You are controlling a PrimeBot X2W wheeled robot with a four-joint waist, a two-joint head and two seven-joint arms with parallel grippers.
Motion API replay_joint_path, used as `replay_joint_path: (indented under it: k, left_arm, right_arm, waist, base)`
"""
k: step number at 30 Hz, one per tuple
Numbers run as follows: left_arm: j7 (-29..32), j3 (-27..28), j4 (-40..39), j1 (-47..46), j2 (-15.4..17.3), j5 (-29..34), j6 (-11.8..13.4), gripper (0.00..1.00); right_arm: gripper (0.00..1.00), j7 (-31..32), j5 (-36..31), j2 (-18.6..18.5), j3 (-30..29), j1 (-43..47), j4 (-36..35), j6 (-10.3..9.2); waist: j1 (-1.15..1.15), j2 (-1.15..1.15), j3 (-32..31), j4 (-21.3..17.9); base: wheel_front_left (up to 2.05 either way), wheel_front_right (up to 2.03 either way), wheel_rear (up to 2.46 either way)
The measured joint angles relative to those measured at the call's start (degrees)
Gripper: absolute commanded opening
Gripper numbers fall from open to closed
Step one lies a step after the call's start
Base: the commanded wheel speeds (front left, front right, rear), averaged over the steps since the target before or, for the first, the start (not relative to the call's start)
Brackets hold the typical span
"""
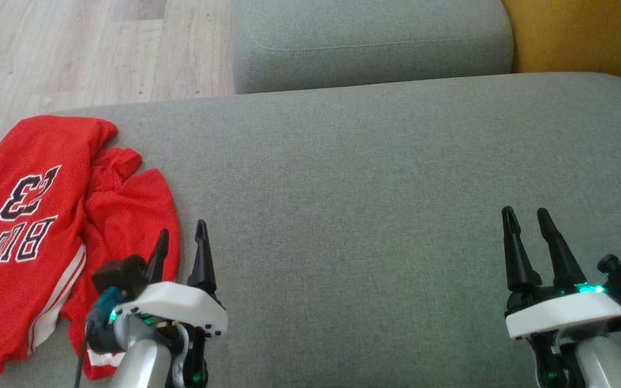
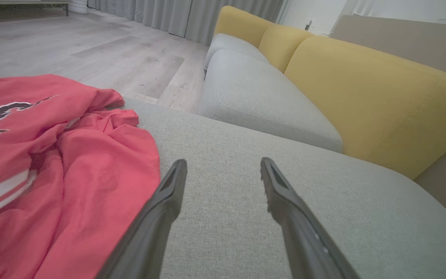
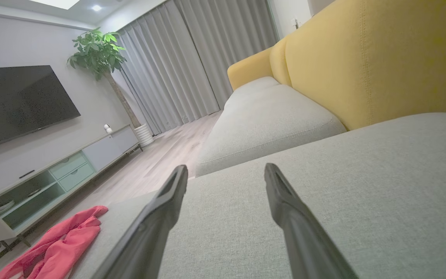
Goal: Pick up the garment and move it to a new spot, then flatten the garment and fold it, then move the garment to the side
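Left tool (image 1: 182, 227) sits lowest and closest in the head view, at the near edge of the grey sofa seat (image 1: 370, 178). Its two dark fingers point away from the robot and stand spread wide, with bare seat fabric in the gap between them and nothing gripped. The finger on its own left side lies along the right-hand border of the garment (image 1: 35, 215). The left wrist view shows that finger just beside the red cloth, but contact cannot be made out.

Right tool (image 1: 525, 210) is at the near right of the same seat, well apart from the garment. Its fingers are parted to the same wide spread. It holds nothing and has only grey upholstery ahead of it.

Garment: a red jersey with white stripes at the hem, black-and-white lettering and the number 23, which reads upside down from the head view. It lies crumpled at the left end of the seat, bunched in loose folds. One part reaches the seat's far-left corner and the striped hem lies toward the near left edge.

Beyond the seat's far edge sits a second grey cushion (image 1: 370, 43), with a yellow backrest (image 1: 580, 32) to its right. Pale wood floor (image 1: 46, 48) lies past the far-left corner. The right wrist view takes in a wall-mounted screen (image 3: 18, 100), a low cabinet (image 3: 52, 178), a potted plant (image 3: 95, 54) and grey curtains (image 3: 192, 58).
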Motion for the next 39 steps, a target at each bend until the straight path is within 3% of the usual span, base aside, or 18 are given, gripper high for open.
replay_joint_path:
  k: [28, 39]
  left_arm:
    - [-4.6, -4.0, -1.5, -2.1, 0.2, 18.3, 4.6, 1.00]
    - [-4.6, -4.5, -1.7, -2.3, 0.2, 18.7, 4.7, 1.00]
  right_arm:
    - [1.00, -4.7, -16.6, 0.0, -1.0, -1.3, 1.4, 0.00]
    - [1.00, -4.7, -16.4, 0.1, -1.3, -2.2, 2.4, 0.00]
  waist:
    - [0.00, 0.00, -0.4, 0.2]
    - [0.00, 0.00, -0.5, 0.1]
  base:
    - [0.00, 0.00, 0.00]
    - [0.00, 0.00, 0.00]
